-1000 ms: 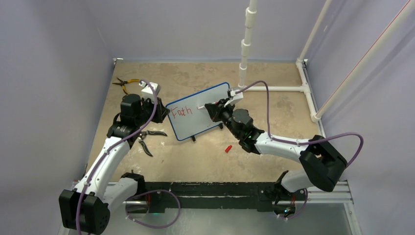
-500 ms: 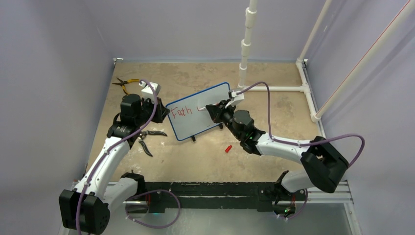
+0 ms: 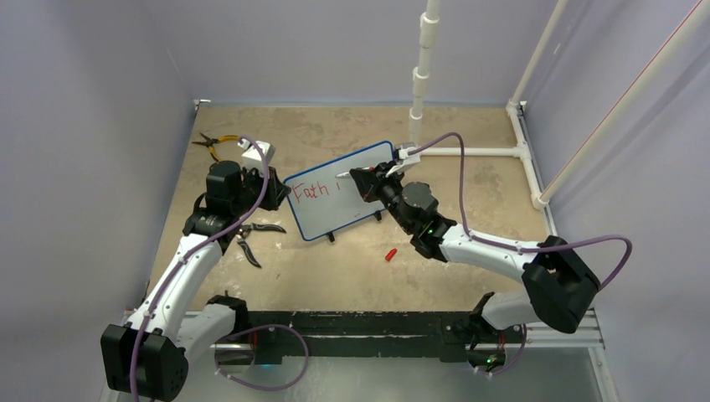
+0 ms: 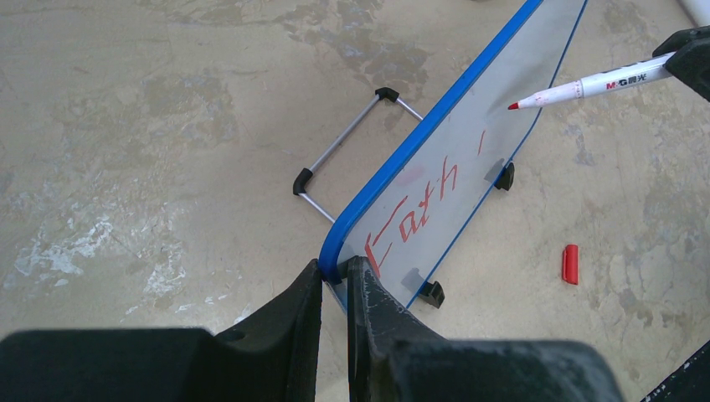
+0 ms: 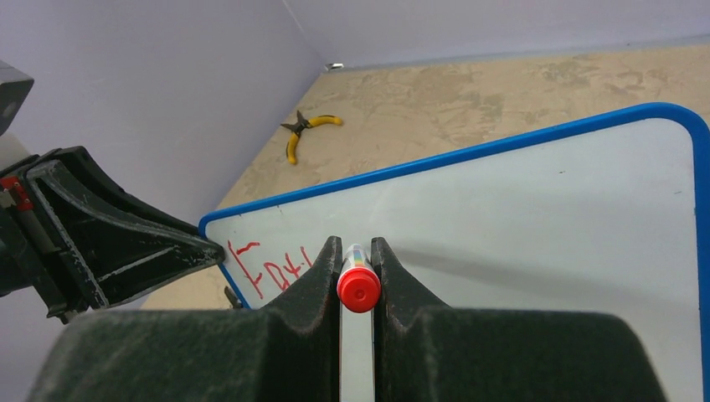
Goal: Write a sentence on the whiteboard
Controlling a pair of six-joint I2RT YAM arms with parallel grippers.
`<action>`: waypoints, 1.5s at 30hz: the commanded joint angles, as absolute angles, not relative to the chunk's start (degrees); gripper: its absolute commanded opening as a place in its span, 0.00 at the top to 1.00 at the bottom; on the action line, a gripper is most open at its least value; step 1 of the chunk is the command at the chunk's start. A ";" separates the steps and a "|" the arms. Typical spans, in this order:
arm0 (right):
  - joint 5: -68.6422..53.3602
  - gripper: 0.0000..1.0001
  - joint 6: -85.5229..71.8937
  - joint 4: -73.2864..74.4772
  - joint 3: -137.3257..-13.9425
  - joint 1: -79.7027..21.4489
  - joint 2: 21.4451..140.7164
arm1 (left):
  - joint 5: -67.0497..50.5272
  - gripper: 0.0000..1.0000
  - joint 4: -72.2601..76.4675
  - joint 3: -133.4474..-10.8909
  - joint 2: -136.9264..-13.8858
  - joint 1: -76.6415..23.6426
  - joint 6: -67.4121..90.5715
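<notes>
Some of sentence (image 5: pixel 275 272) hid behind R hand (image 5: pixel 357 244).

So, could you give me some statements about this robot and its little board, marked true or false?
1. The left gripper pinches a corner of the small blue-framed white board. True.
2. The right gripper is empty. False: it is shut on a white marker pen with a red tip.
3. The lettering on the board is blue. False: it is red.
4. A small red pen cap lies on the stone-patterned tabletop. True.
</notes>
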State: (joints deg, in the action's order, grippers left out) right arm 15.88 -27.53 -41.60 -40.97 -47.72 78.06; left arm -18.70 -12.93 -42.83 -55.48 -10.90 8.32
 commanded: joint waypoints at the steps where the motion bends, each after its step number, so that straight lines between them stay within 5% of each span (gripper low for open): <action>1: 16.38 1.00 -26.28 -42.99 -44.14 -47.81 79.45 | -19.05 1.00 -12.49 -42.54 -55.63 -10.89 7.40; 45: 18.19 1.00 -26.82 -40.30 -42.49 -46.56 80.73 | -18.92 1.00 -12.57 -42.54 -55.37 -10.87 7.38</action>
